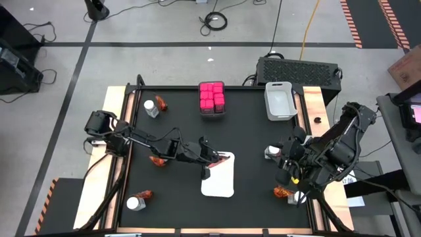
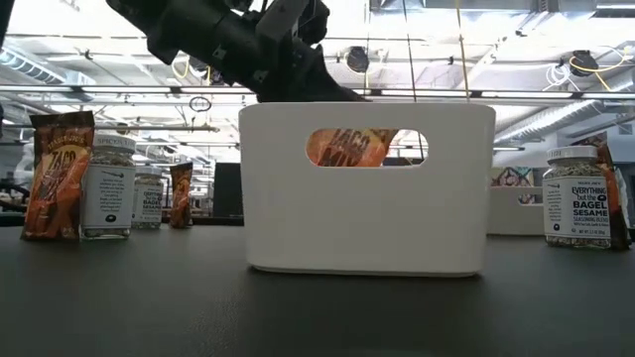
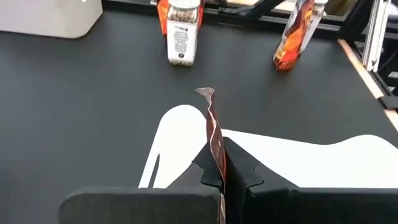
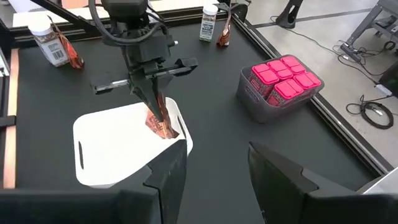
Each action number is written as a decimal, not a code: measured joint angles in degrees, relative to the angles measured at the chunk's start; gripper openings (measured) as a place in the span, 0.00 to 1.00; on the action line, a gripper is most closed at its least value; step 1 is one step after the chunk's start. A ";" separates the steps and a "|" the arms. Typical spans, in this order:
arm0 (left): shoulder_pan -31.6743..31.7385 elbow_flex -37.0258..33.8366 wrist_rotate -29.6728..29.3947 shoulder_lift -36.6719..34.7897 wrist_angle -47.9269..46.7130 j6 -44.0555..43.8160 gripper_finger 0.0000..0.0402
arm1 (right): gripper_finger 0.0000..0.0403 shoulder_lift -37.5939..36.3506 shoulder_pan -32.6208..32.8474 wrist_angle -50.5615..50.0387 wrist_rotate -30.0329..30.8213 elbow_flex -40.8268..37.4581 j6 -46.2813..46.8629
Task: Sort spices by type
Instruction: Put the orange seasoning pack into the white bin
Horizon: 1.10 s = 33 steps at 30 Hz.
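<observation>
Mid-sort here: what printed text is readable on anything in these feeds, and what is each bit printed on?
"EVERYTHING but the BAGEL SESAME SEASONING": label of the clear white-capped jar at the low view's right.
"TACO": red-orange crinkly packet at its left.
"TACO", partly hidden: packet seen through the white bin's handle slot.
"SPICES": only part readable, on the clear jar beside the left packet.
Other jar labels: too small to read.

Two dark robot arms, matte black throughout

The left arm (image 1: pixel 141 141) is a chain of slim black links and rounded joint housings, with thin black cables looped along it; its fingers (image 3: pixel 239 171) are flat black plates with stepped, notched inner edges. The right arm (image 1: pixel 332 148) is bulkier at its joints, hung with black cabling and a small yellow tag; its fingers (image 4: pixel 283 171) are broad, angular black slabs.
</observation>
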 joint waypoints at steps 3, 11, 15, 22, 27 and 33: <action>0.00 0.00 -0.06 0.00 -1.04 -0.33 0.00 | 0.41 0.00 0.00 0.74 -0.03 0.00 -0.01; -0.56 -0.02 -0.45 -0.03 -1.44 -1.54 0.00 | 0.41 0.00 0.00 1.28 -0.17 0.00 0.01; -1.51 0.14 0.12 -0.11 4.64 -1.49 0.00 | 0.41 0.00 0.00 1.60 -0.19 0.00 0.01; -4.59 0.24 -0.63 -0.20 10.10 -2.54 0.00 | 0.41 0.00 0.00 2.96 -0.38 0.00 0.01; -7.42 0.24 -2.82 1.03 11.41 -2.65 0.00 | 0.41 0.00 0.00 4.00 -0.67 0.00 -0.01; -10.65 0.24 -4.00 1.96 14.92 -3.04 0.00 | 0.41 0.00 0.00 4.06 -0.65 0.00 -0.11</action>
